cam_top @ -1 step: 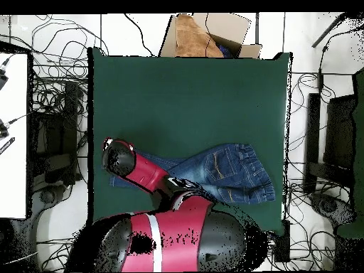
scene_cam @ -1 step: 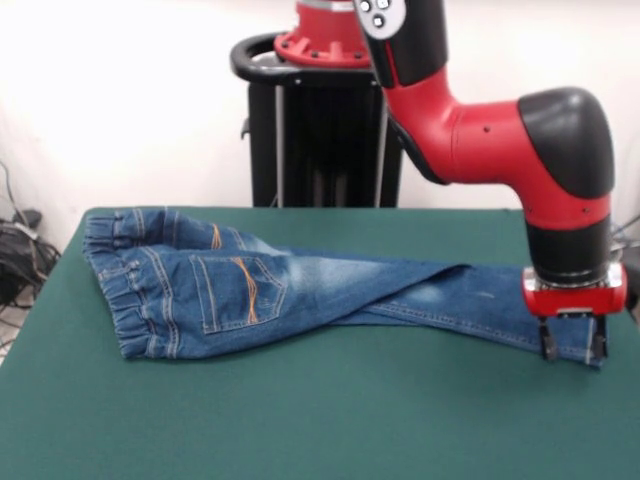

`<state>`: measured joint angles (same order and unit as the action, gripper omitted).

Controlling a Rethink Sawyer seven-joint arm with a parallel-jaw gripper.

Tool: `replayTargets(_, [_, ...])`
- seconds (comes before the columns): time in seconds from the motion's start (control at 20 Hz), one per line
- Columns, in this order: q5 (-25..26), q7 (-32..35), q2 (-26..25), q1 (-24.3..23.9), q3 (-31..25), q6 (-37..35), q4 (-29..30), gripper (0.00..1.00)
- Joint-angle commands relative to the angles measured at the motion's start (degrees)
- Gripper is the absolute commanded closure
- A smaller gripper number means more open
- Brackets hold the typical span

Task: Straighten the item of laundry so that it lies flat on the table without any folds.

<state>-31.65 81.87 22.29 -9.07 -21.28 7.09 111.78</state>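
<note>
Item: small pair of blue denim jeans (scene_cam @ -1 step: 300, 290), lying on the dark green table (scene_cam @ -1 step: 320, 420). Condition: faded patches on the legs; gathered waistband at the left end in the front view; back pockets up, with orange stitching. Lay: not flat. The two legs run from the waistband toward the right of the front view and cross over each other about midway, so one lies partly over the other. The seat end is rumpled, the upper edge folded.

Item: gripper (scene_cam @ -1 step: 573, 350), on the red and black arm (scene_cam @ -1 step: 500, 130). Position: at the leg hem, at the far right end of the jeans in the front view, fingers pointing down. State: two dark fingertips (scene_cam @ -1 step: 548, 348) stand apart, resting on or at the hem; no cloth is pinched.

Item: cardboard box (cam_top @ -1 step: 210, 35), beyond the table edge in the overhead view.
</note>
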Motion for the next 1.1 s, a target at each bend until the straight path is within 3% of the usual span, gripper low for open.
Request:
replayTargets(0.05, [-4.9,15.4,-10.4,3.3,0.1,-4.0,-4.8,0.0])
replayTargets(0.45, [-6.1,13.4,-9.8,5.3,2.6,-9.7,-6.0,0.0])
replayTargets(0.5, [-6.0,13.4,-9.7,5.5,2.9,-9.9,-6.1,1.0])
replayTargets(1.1, [-5.8,14.1,-9.3,6.3,4.0,-13.6,-6.6,1.0])
